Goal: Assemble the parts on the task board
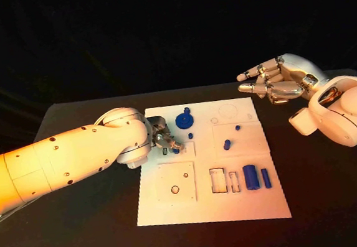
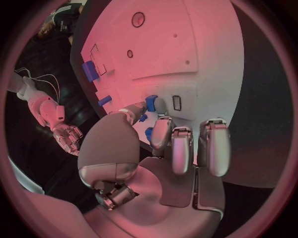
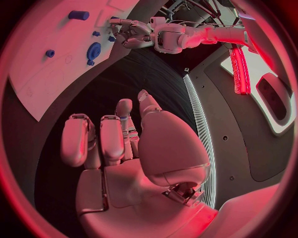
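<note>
The white task board (image 1: 213, 203) lies in the middle of the black table. My left hand (image 1: 165, 141) is over its left upper part and pinches a small blue part (image 2: 151, 102) between thumb and a finger, well above the board's surface (image 2: 186, 49). A round blue part with a knob (image 1: 184, 120) sits just behind that hand. On the board lie a small blue peg (image 1: 227, 144), a blue cylinder (image 1: 251, 177) and a slim blue bar (image 1: 266, 177). My right hand (image 1: 276, 80) hangs raised beyond the board's far right corner, fingers apart and holding nothing.
Empty rectangular slots (image 1: 218, 180) and a square plate with a small hole (image 1: 175, 182) lie in the board's near half. Black table (image 1: 86, 238) surrounds the board. My right forearm (image 1: 349, 107) stands to the right of the board.
</note>
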Tool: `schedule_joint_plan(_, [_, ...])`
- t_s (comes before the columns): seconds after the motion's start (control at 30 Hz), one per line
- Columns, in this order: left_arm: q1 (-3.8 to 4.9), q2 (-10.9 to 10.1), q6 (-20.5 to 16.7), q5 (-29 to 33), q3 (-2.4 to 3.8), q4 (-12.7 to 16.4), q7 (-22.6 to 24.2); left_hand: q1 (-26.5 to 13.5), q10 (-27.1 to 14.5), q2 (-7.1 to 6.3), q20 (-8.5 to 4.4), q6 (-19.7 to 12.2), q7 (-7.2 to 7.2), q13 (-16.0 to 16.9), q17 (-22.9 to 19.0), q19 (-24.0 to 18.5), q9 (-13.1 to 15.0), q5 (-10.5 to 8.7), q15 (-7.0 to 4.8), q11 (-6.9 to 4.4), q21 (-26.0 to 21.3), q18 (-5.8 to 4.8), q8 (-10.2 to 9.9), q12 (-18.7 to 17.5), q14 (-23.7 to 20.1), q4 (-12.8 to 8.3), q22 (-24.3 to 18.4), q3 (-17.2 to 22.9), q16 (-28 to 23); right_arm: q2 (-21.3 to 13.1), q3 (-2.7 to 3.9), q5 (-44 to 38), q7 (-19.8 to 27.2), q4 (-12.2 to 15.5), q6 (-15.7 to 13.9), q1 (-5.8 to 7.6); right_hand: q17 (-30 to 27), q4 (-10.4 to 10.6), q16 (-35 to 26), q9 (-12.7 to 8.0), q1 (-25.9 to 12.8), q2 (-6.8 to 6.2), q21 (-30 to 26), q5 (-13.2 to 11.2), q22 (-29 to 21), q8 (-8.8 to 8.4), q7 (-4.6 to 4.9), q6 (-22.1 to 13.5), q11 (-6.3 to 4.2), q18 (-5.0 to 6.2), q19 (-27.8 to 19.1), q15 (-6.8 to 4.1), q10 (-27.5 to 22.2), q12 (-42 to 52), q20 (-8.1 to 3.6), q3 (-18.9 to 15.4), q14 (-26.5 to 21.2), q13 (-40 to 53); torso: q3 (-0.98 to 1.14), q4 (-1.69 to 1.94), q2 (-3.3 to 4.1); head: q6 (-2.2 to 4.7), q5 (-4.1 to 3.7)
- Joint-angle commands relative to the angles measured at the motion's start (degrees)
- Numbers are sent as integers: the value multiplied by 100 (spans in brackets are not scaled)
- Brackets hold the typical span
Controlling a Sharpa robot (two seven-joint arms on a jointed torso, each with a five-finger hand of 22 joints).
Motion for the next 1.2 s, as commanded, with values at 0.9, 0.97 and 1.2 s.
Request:
schedule_joint_plan(0.9, [25,-317,-85,1,120,243,-69,-312,-6,451,-71,11,-1,-89,1507,350,212,-251,-49,4,41,-96,168,-5,613,729,972,-2807,18,-16,2,-48,0,-14,43,-2,-16,24,-38,7,3,31,-40,27,-27,8,5,-15,-23,94,-38,13,21,4,-5,-51,158,-30,-5,-2,1,19,-25])
schedule_joint_plan(0.97, [65,-349,-61,84,156,272,-10,-304,-34,484,-67,-18,7,-131,1507,334,212,-256,-47,10,17,-88,159,-44,613,727,938,-2857,18,-13,2,-46,2,-21,47,-2,-16,24,-38,7,3,31,-40,27,-27,8,5,-15,-23,94,-38,13,21,4,-5,-51,158,-30,-4,-3,-1,23,-23])
schedule_joint_plan(1.2, [273,-459,254,781,369,195,203,-87,-325,591,35,-520,212,-457,1507,178,-82,-261,60,175,-215,-17,-271,-374,613,722,637,-3075,18,0,2,-37,4,-59,55,-3,-8,26,-32,8,2,32,-40,27,-25,8,5,-15,-23,93,-36,13,27,17,-5,-55,160,-23,0,-1,-5,51,-35])
